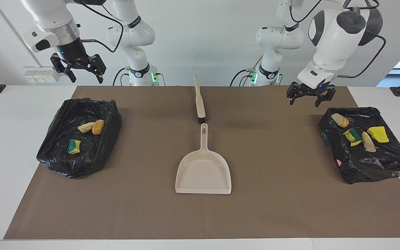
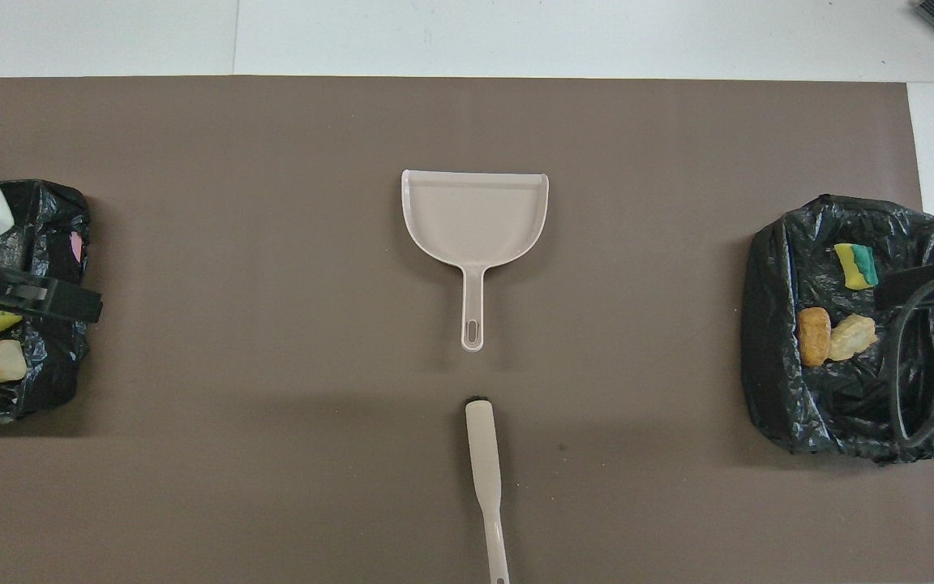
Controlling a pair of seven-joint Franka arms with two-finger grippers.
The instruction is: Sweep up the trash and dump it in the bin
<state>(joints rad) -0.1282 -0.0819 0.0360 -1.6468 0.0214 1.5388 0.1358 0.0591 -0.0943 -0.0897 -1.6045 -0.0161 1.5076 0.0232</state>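
The trash lies in two black-bagged bins. An orange lump [image 1: 98,126], a pale lump and a green-yellow sponge sit in the bin [image 1: 64,166] at the right arm's end. A yellow sponge [image 1: 377,134] and several other scraps sit in the bin [image 1: 370,172] at the left arm's end. The beige dustpan [image 1: 203,172] rests mid-mat, holding nothing. Its brush [image 1: 199,100] lies just nearer the robots, in line with the handle. My left gripper [image 1: 310,100] hangs open over the mat by that bin's corner. My right gripper [image 1: 82,74] waits open, high above its bin.
A brown mat [image 1: 273,208] covers most of the white table. From above, the dustpan [image 2: 475,215] and brush [image 2: 485,462] lie along the mat's centre line, with one bin [image 2: 775,389] at each end. The right arm's cable hangs over its bin.
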